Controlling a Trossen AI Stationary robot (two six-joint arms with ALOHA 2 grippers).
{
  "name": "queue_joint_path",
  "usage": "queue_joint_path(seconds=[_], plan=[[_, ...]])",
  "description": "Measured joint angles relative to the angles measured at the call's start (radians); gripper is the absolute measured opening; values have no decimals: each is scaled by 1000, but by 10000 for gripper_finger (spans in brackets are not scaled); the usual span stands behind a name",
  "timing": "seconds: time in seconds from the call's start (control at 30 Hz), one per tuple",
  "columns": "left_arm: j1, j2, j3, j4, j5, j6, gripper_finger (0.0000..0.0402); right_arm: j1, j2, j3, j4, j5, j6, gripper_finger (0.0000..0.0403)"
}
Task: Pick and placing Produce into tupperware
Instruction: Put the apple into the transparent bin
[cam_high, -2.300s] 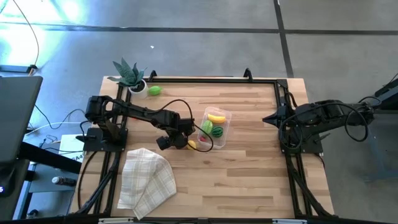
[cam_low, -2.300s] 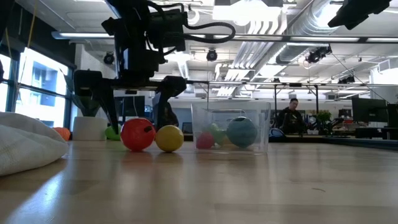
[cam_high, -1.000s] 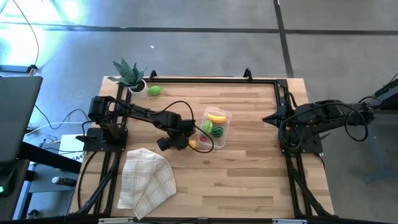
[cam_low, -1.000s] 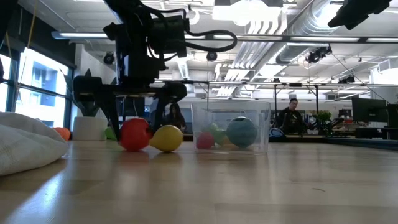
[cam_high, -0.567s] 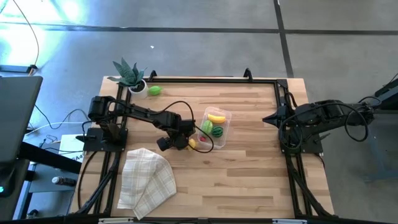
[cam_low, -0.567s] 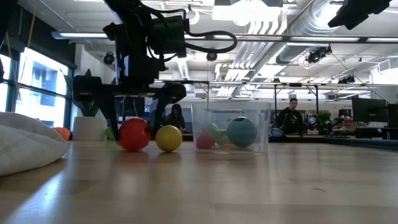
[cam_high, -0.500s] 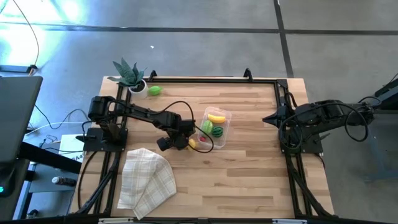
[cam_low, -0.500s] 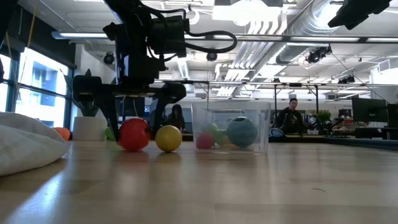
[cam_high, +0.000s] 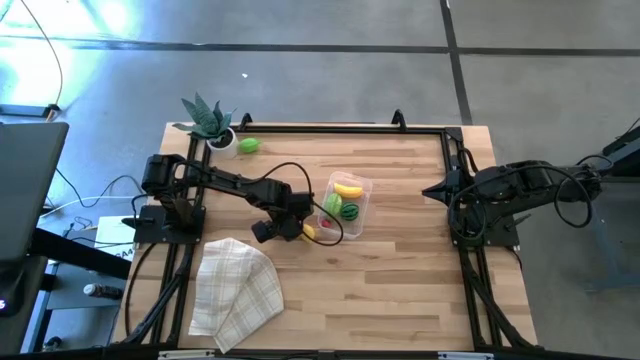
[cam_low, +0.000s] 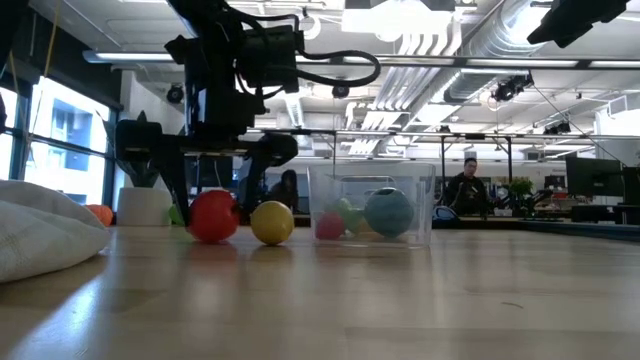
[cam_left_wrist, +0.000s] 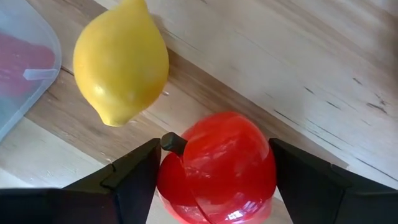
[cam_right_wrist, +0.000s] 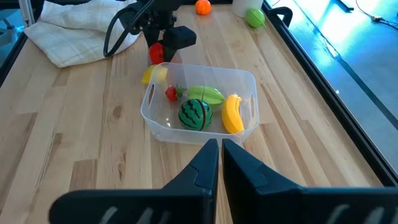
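Note:
A red toy fruit with a dark stem (cam_left_wrist: 214, 168) sits on the table between my left gripper's (cam_left_wrist: 214, 186) fingers, just left of the clear tub (cam_high: 363, 185). A yellow lemon (cam_left_wrist: 121, 62) lies beside it, against the tub's near-left corner. In the tub lie a banana (cam_right_wrist: 232, 113), a small watermelon (cam_right_wrist: 194, 115), a light green piece (cam_right_wrist: 205, 94) and a small red piece (cam_right_wrist: 171, 93). My right gripper (cam_right_wrist: 221, 162) is shut and waits at the table's right edge (cam_high: 432, 190). My left gripper has the red fruit pinched between its two fingers, one on each side of its round body (cam_left_wrist: 171, 186). The fingers (cam_low: 186, 215) come from above, pointing down. The fruit's underside is on the table (cam_low: 214, 238); its stem (cam_left_wrist: 173, 143) points toward the lemon.
A checked beige cloth (cam_high: 235, 290) lies bunched at the near left. A spiky plant in a white pot (cam_high: 212, 125), a light green fruit (cam_high: 248, 146) and an orange one (cam_right_wrist: 202, 7) stand at the far left corner. A black rail (cam_high: 340, 128) frames the table. A person (cam_low: 470, 185) sits far behind.
The lemon has rocked from a tilted, long-looking pose to one showing its round end, staying in place beside the tub. My left gripper and the red fruit have kept where they were, with the fruit still on the table.

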Motion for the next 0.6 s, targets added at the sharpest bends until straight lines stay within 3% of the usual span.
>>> queue_joint_path(seconds=[0.2,0.6], plan=[[0,2,52,-75,-51,-3,277,0,0,0,0,0,0,11],[0,-26,313,-213,-191,10,278,0,0,0,0,0,0,11]])
